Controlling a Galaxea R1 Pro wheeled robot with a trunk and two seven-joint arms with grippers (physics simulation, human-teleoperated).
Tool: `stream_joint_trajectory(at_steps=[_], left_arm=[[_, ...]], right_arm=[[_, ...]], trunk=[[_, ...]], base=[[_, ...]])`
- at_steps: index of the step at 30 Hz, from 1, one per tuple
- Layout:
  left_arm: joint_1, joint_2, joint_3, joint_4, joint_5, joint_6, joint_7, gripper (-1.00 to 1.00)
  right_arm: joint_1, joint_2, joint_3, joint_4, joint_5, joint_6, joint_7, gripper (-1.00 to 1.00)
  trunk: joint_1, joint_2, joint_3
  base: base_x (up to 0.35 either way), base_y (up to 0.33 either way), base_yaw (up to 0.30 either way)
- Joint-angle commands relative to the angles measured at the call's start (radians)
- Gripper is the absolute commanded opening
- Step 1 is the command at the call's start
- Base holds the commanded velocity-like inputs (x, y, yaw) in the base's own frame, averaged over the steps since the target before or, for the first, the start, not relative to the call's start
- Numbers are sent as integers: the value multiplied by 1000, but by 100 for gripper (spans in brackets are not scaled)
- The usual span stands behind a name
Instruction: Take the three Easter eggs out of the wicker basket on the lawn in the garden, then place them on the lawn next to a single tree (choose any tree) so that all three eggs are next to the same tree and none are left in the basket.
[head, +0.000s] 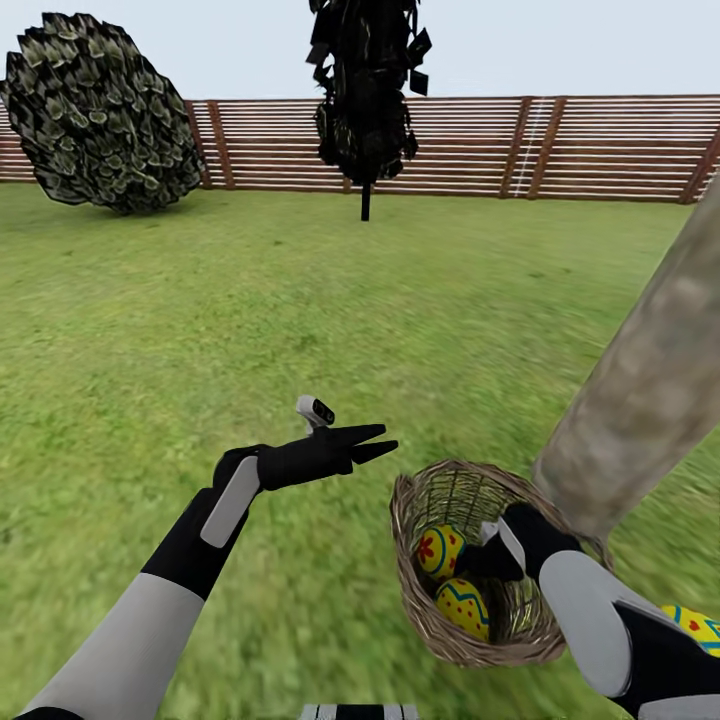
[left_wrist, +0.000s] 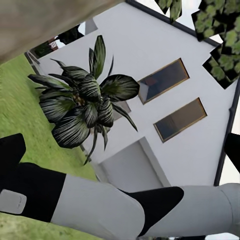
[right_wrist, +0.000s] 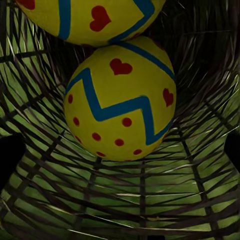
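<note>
The lawn (head: 300, 320) lies open from 9 to 12 o'clock, while the tree (head: 650, 390) leans in at 3 o'clock, just beside the basket (head: 415, 560) at 5 o'clock. The right gripper (head: 490, 555) is down inside the basket by two eggs (head: 440, 552), its opening hidden, so I cannot tell its state. It should centre on the near egg (right_wrist: 120, 102), close gently and lift straight up clear of the rim, while the left gripper (head: 375, 441) hovers empty, jaws wide open; a third egg (head: 700, 628) shows at 4 o'clock.

The left arm reaches toward 1 o'clock, its left gripper (head: 378, 441) level with fingers wide open. At 4 o'clock the right arm bends inward, its right gripper (head: 478, 556) pointing toward 9 o'clock.
</note>
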Motion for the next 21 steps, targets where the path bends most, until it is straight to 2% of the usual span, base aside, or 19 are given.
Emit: stream_joint_trajectory(at_steps=[1,18,21], left_arm=[[-1,0,0,0,2,5,-2,100],[-1,0,0,1,1,5,-2,100],[15,4,17,-2,14,-11,-4,100]], right_arm=[[-1,0,-7,-1,11,4,7,100],[-5,1,-7,-3,14,0,7,100],[-22,-6,-23,-5,-3,17,13,100]], trunk=[[0,-1,-5],[8,-5,-71],[8,-5,-70]], base=[[0,0,0],[0,0,0],[0,0,0]])
